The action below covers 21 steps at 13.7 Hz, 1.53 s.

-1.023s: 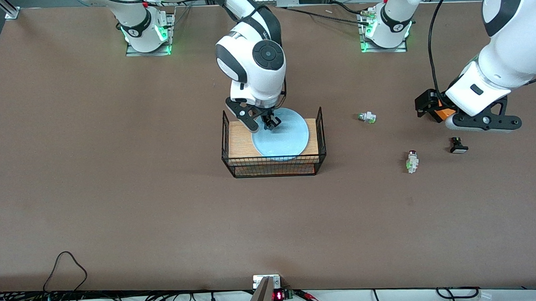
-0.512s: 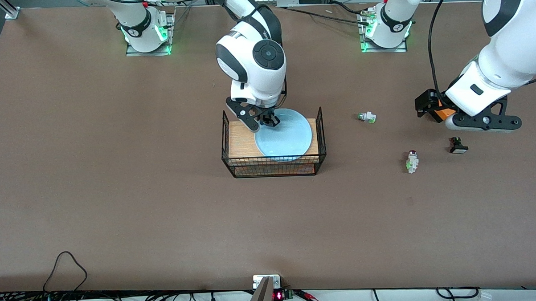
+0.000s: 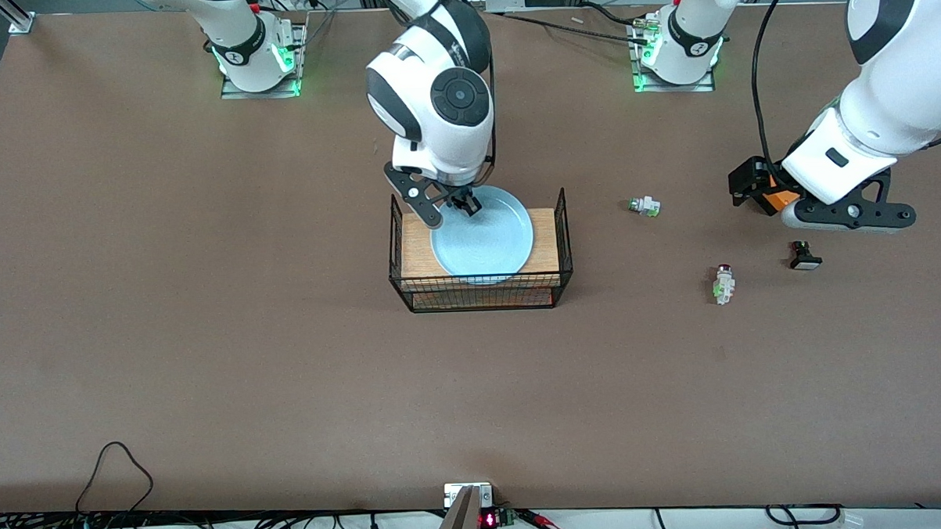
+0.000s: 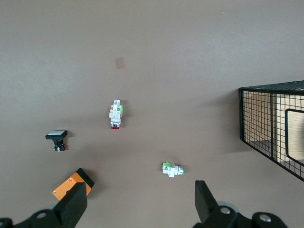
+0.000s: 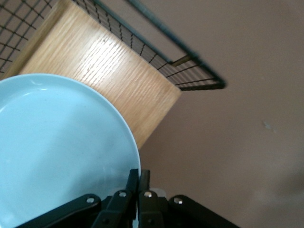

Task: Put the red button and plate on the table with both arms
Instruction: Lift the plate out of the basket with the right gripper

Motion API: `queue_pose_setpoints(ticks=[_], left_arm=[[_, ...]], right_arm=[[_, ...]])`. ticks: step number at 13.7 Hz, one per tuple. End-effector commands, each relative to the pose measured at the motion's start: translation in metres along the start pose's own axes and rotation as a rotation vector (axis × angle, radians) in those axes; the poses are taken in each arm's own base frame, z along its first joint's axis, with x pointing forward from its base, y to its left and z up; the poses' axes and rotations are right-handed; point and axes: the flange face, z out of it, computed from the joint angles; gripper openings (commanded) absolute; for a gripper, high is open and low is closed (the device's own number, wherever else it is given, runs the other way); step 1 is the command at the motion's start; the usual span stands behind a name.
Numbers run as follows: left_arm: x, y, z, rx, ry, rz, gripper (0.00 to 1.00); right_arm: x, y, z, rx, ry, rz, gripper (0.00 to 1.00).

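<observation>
The light blue plate (image 3: 481,241) is over the wooden top of the wire rack (image 3: 479,295). My right gripper (image 3: 464,204) is shut on its rim, and the right wrist view shows the fingers pinching the plate's edge (image 5: 57,142) at my right gripper (image 5: 138,178). The red button (image 3: 724,283) lies on the brown table (image 3: 206,305) toward the left arm's end; it also shows in the left wrist view (image 4: 115,114). My left gripper (image 3: 848,218) hangs open and empty over bare table near it, fingers wide apart in its own view (image 4: 137,209).
A green-ended part (image 3: 644,206) (image 4: 172,169) lies between the rack and the left gripper. A black-and-white part (image 3: 804,255) (image 4: 57,139) lies beside the red button. The rack's wire side walls (image 5: 142,52) rise beside the plate. Cables run along the table's front edge.
My right gripper has risen with the plate and shifted it toward the right arm's end of the rack. The left arm has not moved.
</observation>
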Motion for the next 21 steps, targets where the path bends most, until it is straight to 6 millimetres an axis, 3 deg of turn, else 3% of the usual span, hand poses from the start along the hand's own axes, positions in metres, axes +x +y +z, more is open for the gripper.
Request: queue_pose_setpoints(ticks=[1, 5, 8, 12, 15, 17, 21], left_arm=[[-0.006, -0.001, -0.003, 0.021, 0.001, 0.006, 1.00], [-0.006, -0.001, -0.003, 0.021, 0.001, 0.006, 1.00], [-0.006, -0.001, -0.003, 0.021, 0.001, 0.006, 1.00], [-0.006, -0.001, -0.003, 0.021, 0.001, 0.006, 1.00], [-0.006, -0.001, -0.003, 0.021, 0.001, 0.006, 1.00], [-0.006, -0.001, -0.003, 0.021, 0.001, 0.006, 1.00], [-0.006, -0.001, -0.003, 0.021, 0.001, 0.006, 1.00]], right_arm=[[0.009, 0.018, -0.042, -0.032, -0.053, 0.010, 0.00], [0.027, 0.046, -0.103, -0.051, -0.131, 0.031, 0.00], [0.045, 0.063, -0.132, -0.099, -0.164, 0.036, 0.00], [0.067, 0.099, -0.165, -0.187, -0.163, -0.148, 0.00], [0.123, 0.116, -0.161, -0.283, -0.187, -0.269, 0.00], [0.168, 0.130, -0.170, -0.282, -0.169, -0.399, 0.00], [0.300, 0.151, -0.154, -0.232, -0.253, -0.569, 0.00]])
